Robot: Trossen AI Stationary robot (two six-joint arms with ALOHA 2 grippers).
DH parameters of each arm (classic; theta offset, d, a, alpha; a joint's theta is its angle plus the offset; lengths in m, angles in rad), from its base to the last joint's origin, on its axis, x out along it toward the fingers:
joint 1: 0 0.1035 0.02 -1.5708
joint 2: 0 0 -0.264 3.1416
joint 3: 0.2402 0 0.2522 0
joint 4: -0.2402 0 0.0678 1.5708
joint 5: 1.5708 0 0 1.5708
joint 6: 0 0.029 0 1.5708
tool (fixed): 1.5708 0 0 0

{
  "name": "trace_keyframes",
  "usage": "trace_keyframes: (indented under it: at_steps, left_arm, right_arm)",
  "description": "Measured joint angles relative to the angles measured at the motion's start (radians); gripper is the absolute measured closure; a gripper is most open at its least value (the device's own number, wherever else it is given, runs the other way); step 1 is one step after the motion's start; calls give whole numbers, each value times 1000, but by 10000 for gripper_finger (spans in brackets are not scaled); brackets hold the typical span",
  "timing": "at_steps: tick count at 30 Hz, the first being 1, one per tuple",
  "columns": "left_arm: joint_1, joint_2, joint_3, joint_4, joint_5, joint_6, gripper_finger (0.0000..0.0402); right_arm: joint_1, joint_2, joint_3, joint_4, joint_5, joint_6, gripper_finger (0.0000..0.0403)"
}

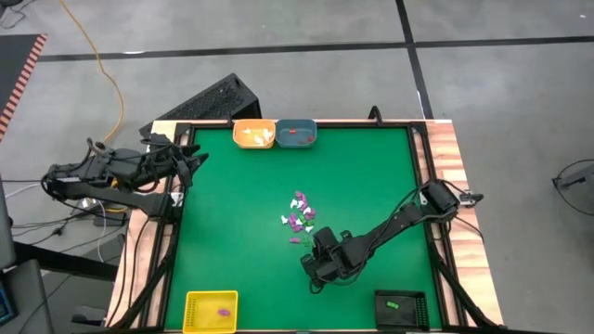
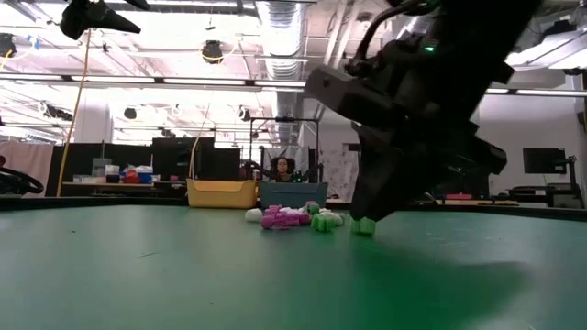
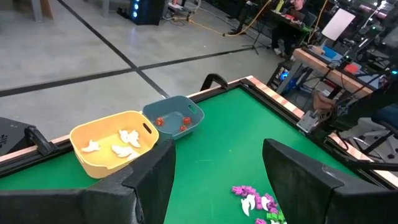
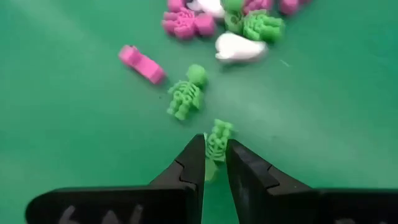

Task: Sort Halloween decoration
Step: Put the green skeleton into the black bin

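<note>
The right pincer (image 4: 215, 163) is part open around a tiny, light, rigid-looking green plastic skeleton trinket (image 4: 217, 142), beside the trinket pile (image 1: 299, 219); likely slippery.

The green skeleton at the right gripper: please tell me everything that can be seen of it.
The green skeleton is a tiny bright-green trinket that looks like plastic, with a round head and ribbed body. The right gripper is part open around its upper part, low over the green table. Its legs point toward the loose pile; a second green skeleton lies apart.

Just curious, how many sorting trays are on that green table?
4: orange tray and blue tray at the far edge, yellow tray and black tray at the near corners.
</note>
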Motion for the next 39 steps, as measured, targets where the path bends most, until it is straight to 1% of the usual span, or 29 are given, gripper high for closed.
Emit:
trace_keyframes:
  at_steps: [12,19,24,27,30,36,39]
  left_arm:
    - [0,0,0,1,-7,0,170]
    - [0,0,0,1,-12,9,170]
    - [0,0,0,1,-13,13,170]
    - [0,0,0,-1,-13,13,170]
    - [0,0,0,0,-13,14,170]
    - [0,0,0,0,-13,40,170]
    - [0,0,0,0,-13,42,170]
  right_arm:
    - [9,2,-1,1,-2,7,321]
    - [8,2,-1,10,-6,-168,321]
    - [6,2,0,10,-36,-186,316]
    - [1,2,0,21,-44,-186,301]
    - [0,2,0,46,-52,-186,277]
    - [-21,0,2,60,-119,-185,223]
    - [-25,0,2,47,-131,-185,211]
